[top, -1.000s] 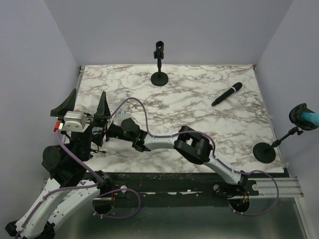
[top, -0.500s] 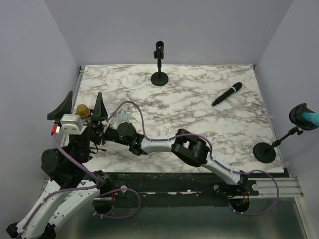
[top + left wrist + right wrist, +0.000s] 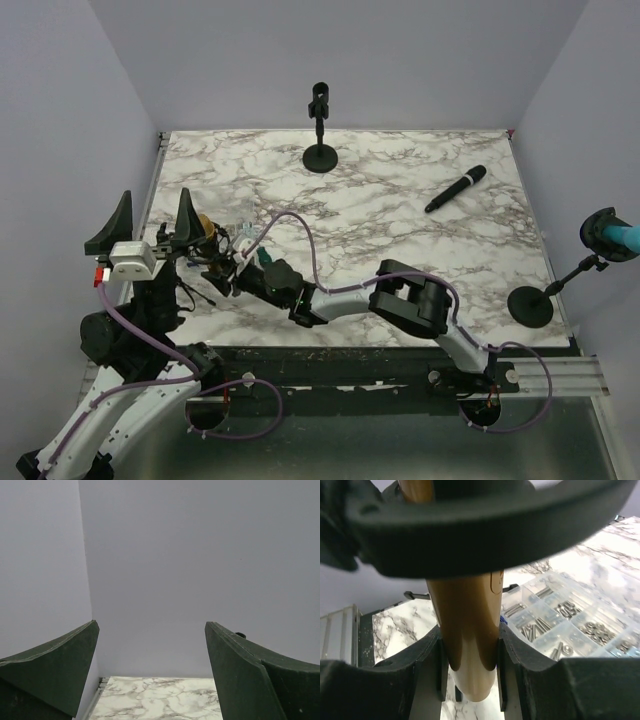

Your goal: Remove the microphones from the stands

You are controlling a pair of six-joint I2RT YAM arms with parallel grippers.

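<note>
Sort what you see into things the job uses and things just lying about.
In the job:
gold microphone
right gripper, clamped on it

Lying about:
black microphone, lying flat
empty stand
teal microphone
screw box
left gripper, open, holding nothing

The left arm [image 3: 125, 340] is standing up from its base at the near left with its wrist lifted high. The left gripper [image 3: 148, 222] is pointing up and away, its two dark jaws spread wide with nothing between them. The right arm [image 3: 410, 300] is reaching low from its base at the near right across to the left side, elbow bent, forearm passing just beside the left wrist. The right gripper [image 3: 468, 655] is clamping a gold microphone [image 3: 467, 605], with both fingers [image 3: 395, 680] pressing against its sides.
</note>
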